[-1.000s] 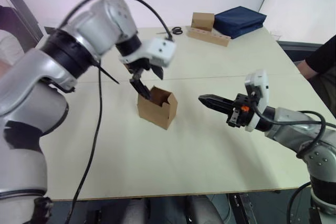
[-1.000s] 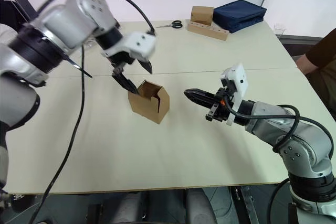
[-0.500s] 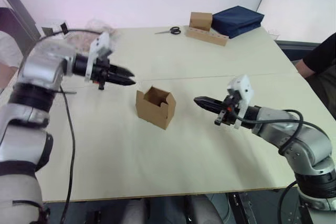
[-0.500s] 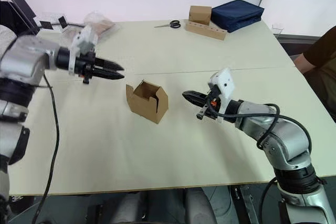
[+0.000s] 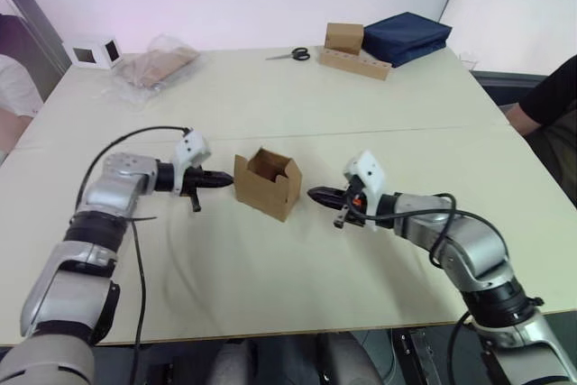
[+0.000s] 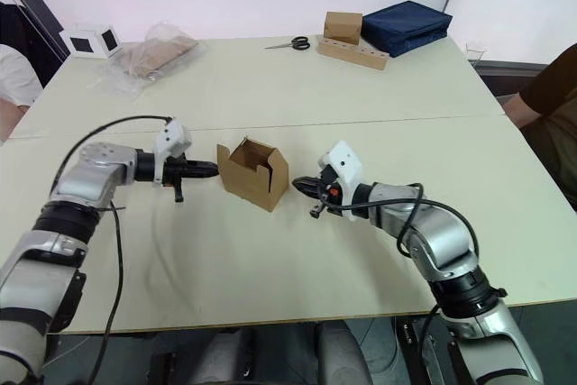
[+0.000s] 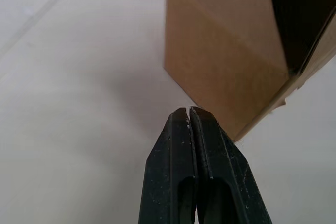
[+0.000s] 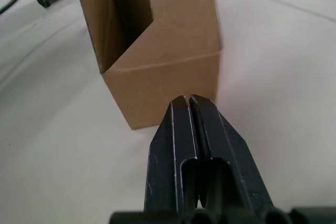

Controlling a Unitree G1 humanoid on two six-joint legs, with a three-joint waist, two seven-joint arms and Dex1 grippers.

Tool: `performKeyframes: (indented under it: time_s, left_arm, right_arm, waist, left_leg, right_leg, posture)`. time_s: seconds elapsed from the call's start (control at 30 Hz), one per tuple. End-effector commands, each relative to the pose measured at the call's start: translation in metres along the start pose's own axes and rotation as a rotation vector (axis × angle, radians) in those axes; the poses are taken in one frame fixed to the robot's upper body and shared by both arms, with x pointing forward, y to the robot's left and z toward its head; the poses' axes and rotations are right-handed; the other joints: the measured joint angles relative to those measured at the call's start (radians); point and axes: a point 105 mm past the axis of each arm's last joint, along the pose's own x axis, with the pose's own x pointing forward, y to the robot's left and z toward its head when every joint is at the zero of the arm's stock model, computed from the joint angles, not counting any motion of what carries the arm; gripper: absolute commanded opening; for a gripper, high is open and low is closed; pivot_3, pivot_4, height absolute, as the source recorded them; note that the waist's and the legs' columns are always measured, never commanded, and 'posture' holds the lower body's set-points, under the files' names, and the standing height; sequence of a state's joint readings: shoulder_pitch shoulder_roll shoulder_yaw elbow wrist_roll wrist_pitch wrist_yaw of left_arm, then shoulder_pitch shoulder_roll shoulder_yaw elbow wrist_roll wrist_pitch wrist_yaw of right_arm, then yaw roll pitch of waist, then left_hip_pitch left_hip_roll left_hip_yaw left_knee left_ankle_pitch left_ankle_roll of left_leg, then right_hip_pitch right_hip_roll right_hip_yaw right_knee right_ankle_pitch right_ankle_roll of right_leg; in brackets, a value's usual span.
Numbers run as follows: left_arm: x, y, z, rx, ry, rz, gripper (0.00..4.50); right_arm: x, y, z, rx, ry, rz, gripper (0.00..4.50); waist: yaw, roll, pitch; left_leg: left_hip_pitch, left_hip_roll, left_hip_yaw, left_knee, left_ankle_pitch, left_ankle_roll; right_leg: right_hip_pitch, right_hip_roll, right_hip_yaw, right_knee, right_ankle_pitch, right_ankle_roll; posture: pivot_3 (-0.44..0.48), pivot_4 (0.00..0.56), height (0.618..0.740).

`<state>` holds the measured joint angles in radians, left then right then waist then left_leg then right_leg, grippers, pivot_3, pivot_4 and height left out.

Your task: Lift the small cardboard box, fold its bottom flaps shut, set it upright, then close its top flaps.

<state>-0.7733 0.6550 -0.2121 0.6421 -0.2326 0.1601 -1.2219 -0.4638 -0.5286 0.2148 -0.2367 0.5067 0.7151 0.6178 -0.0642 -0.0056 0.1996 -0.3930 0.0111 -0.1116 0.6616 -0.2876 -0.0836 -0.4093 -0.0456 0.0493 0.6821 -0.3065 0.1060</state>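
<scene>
- I see the box [image 5: 267, 183] standing on the desk [image 5: 270, 259] between my two arms, its top flaps [image 6: 255, 152] up and open.
- My left tool [image 5: 225, 181] is low at the box's left side, fingers pressed together, holding nothing.
- Its tip looks just short of the cardboard, though I can't be sure it isn't touching.
- My right tool [image 6: 299, 186] points at the box's right side, pinched closed and empty, tip just beside the wall.
</scene>
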Motion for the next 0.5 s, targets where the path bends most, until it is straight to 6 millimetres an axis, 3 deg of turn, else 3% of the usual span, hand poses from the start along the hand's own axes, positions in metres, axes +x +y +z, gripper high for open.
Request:
performKeyframes:
  time_s: [0.03, 0.5]
  left_arm:
    - [-0.002, -0.007, 0.009, 0.041, -0.034, -0.038, 0.03]
    - [-0.009, -0.054, 0.011, 0.028, -0.036, -0.242, 0.03]
  right_arm:
    - [0.008, 0.004, 0.01, -0.026, -0.019, 0.037, 0.0]
    - [0.0, 0.02, 0.001, 0.006, 0.032, 0.15, 0.0]
  waist:
    - [-0.002, 0.0, 0.0]
    - [-0.003, 0.0, 0.0]
  left_leg:
    - [0.0, 0.0, 0.0, 0.0, 0.0, 0.0]
    - [0.0, 0.0, 0.0, 0.0, 0.0, 0.0]
  right_leg:
    - [0.0, 0.0, 0.0, 0.0, 0.0, 0.0]
    - [0.0, 0.0, 0.0, 0.0, 0.0, 0.0]
  posture:
    - [0.0, 0.15, 0.74]
    - [0.0, 0.15, 0.74]
